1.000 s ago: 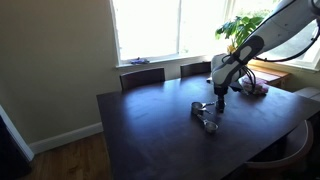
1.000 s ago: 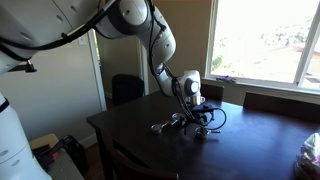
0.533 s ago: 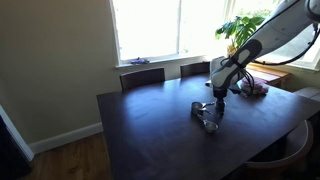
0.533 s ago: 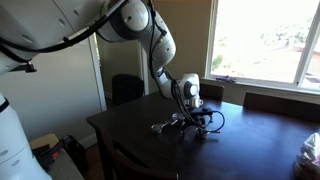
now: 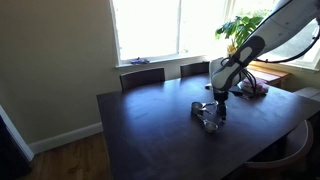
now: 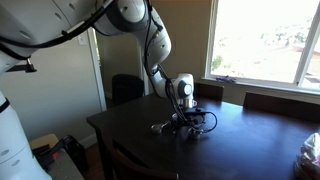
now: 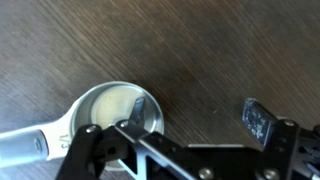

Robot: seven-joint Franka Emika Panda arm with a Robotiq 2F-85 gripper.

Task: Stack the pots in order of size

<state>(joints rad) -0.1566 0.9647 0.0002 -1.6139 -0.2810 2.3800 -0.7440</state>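
Small shiny silver pots (image 5: 205,113) sit close together on the dark wooden table (image 5: 150,130); they also show in an exterior view (image 6: 172,126). Their sizes are too small to tell apart there. My gripper (image 5: 217,104) hangs right over them, also seen from the side (image 6: 187,114). In the wrist view one silver pot (image 7: 105,108) lies with its flat handle (image 7: 25,145) pointing left. My gripper (image 7: 198,112) is open: one finger is inside this pot's bowl, the other is over bare table to the right. The other pots are out of the wrist view.
Dark chairs (image 5: 142,76) stand at the table's far side under the window. A pinkish stack (image 5: 256,89) and a green plant (image 5: 240,28) are beyond the pots. A chair back (image 5: 285,148) sits at the near corner. The robot's white base (image 6: 15,130) is beside the table.
The gripper has shifted slightly sideways and lower over the pots. The pots have not visibly moved.
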